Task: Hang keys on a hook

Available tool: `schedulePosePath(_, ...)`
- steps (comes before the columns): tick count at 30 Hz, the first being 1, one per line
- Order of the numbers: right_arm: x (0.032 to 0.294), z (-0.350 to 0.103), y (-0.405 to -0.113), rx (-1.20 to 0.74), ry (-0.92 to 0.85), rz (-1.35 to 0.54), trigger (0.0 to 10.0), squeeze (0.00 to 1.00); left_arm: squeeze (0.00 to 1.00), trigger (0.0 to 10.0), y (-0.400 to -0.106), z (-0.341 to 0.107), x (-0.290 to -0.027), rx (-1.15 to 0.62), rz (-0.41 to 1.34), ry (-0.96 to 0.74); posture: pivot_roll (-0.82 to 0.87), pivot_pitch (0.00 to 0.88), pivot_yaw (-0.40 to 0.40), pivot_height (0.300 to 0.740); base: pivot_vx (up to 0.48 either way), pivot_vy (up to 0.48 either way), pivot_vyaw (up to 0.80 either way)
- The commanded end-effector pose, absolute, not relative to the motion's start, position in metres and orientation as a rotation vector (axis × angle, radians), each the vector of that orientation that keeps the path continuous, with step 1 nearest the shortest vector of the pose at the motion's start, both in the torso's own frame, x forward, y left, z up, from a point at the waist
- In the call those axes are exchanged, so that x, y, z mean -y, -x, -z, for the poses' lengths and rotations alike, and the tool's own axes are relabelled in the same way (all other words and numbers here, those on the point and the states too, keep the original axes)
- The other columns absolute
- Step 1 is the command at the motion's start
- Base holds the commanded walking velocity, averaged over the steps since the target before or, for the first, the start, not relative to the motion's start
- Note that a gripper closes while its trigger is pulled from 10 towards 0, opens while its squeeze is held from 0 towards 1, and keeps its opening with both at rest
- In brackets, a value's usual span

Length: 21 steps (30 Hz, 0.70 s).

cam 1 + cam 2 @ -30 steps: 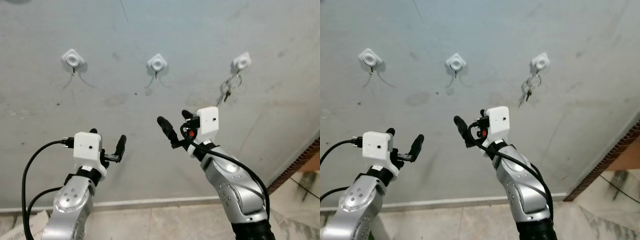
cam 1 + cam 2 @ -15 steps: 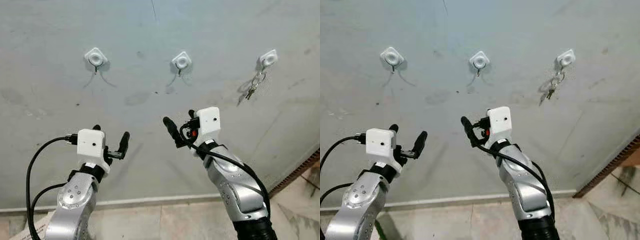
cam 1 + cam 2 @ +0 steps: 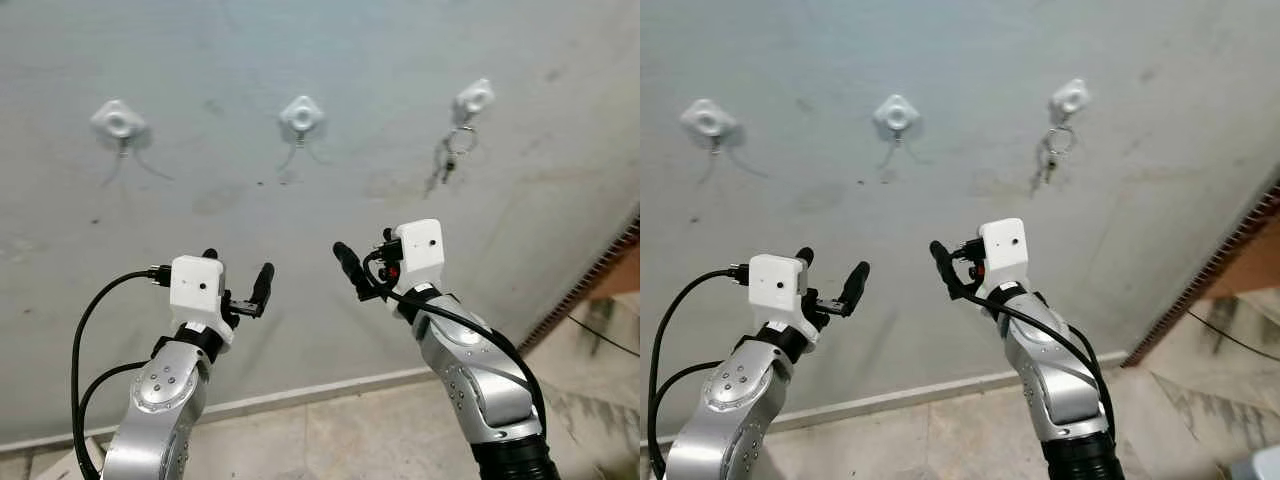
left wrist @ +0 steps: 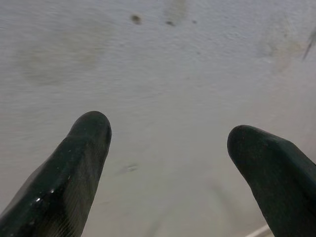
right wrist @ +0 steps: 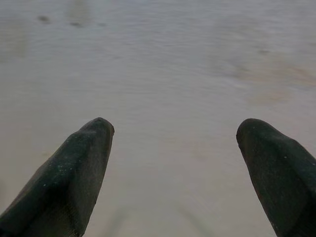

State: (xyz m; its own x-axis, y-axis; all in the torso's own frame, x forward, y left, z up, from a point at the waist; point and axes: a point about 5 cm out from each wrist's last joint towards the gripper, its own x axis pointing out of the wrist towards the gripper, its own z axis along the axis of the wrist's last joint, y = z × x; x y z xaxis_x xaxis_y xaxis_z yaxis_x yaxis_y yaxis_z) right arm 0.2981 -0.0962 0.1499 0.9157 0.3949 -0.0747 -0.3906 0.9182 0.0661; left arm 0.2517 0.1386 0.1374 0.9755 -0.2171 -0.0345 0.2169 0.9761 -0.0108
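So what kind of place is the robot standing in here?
Probably a home entryway or hallway: a bare grey wall with three white hooks, keys hanging on the rightmost hook, and a tiled floor below.

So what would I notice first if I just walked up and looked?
Probably the bunch of keys dangling from the rightmost hook of three white hooks on the grey wall. Next, the robot's two silver arms raised in front of it: the left gripper and right gripper both open and holding nothing, well below the hooks.
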Motion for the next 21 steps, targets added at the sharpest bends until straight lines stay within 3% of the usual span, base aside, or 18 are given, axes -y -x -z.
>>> schedulePosePath(1,0.0937,-0.1529,-0.2989,-0.094,-0.088,-0.422,10.0,0.0,0.0,10.0,-0.2527,-0.1372,-0.1396,-0.034,0.212,0.005,0.07,0.0,-0.009,0.74,0.0,0.0,0.0)
schedulePosePath(21,0.0962,-0.1545,-0.3006,-0.109,-0.105,-0.423,10.0,0.0,0.0,10.0,-0.2558,-0.1391,-0.1377,-0.021,0.225,-0.004,0.06,0.003,-0.011,0.74,0.0,0.0,0.0)
